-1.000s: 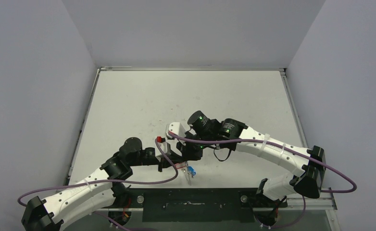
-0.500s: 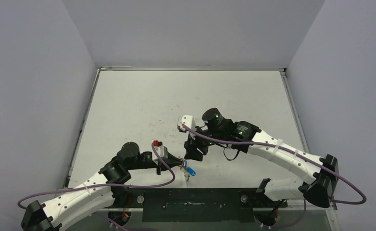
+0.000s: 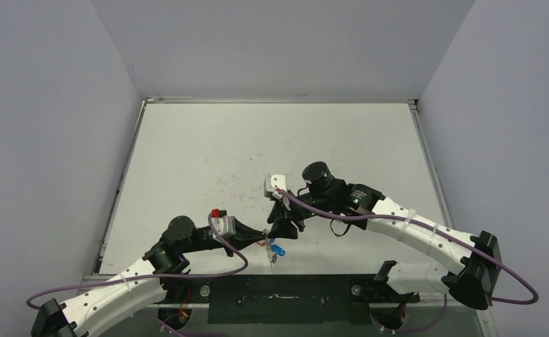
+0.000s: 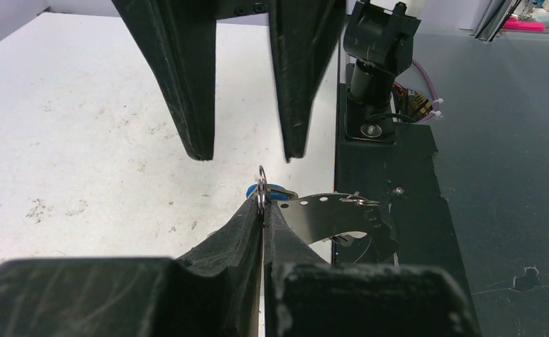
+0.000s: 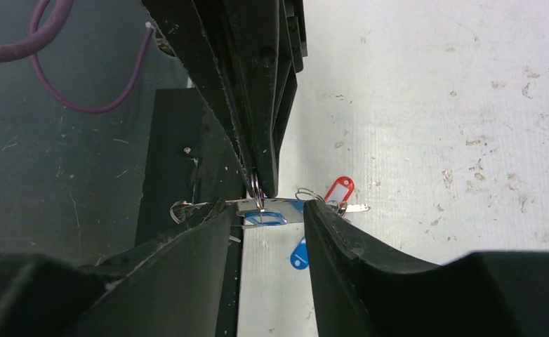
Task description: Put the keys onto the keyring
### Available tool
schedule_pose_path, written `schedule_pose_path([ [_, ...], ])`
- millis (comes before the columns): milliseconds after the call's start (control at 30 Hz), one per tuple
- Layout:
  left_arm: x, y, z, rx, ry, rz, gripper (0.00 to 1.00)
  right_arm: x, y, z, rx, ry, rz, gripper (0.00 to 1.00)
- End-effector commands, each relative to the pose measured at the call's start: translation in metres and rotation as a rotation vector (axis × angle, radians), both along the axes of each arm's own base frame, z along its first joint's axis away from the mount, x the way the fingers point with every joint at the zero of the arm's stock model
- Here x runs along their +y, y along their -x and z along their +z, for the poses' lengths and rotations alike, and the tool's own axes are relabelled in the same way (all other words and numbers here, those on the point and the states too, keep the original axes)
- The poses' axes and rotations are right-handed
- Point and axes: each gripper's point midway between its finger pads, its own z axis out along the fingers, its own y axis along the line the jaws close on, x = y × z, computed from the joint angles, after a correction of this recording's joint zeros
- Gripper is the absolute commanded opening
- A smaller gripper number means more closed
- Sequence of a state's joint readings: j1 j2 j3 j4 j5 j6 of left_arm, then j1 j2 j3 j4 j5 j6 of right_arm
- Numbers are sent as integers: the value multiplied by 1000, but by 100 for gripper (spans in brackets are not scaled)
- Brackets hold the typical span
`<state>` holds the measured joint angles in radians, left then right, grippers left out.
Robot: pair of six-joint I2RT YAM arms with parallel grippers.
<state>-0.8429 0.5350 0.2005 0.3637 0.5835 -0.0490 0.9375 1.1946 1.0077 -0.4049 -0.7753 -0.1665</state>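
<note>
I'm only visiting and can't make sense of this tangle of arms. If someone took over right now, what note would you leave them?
Left gripper: shut on the keyring, held edge-on by the table's near edge.
Right gripper: open, holding nothing, fingers facing the left's tip.
Keys: a blue tag sits right at the keyring; the red tag, with its key, is a little aside.
Done: unclear; I cannot tell whether either key is threaded on.
Left: check that, then thread whichever is loose.
</note>
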Motion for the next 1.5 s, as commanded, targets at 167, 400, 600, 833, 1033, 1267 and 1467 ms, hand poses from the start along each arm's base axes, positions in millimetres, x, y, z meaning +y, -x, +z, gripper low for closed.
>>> schedule_pose_path([
  [167, -3, -2, 34, -74, 86, 0, 0, 2, -4, -19, 2, 55, 15, 16],
  [400, -2, -2, 34, -77, 82, 3, 0, -5, -3, -26, -10, 98, 23, 0],
  [600, -2, -3, 34, -79, 82, 7, 0, -9, -3, -21, -42, 79, 11, 0],
  [833, -2, -3, 36, -84, 84, 9, 0, -15, -2, -27, -51, 89, 0, 0],
  [1033, -2, -4, 39, -89, 89, 14, 0, -16, 0, -27, -52, 84, 11, 0],
  [1267, -3, -4, 38, -86, 86, 8, 0, -8, -3, -8, -77, -13, -13, 45],
  [1467, -4, -4, 38, -85, 82, 7, 0, 0, -2, -5, -64, -31, 13, 47],
])
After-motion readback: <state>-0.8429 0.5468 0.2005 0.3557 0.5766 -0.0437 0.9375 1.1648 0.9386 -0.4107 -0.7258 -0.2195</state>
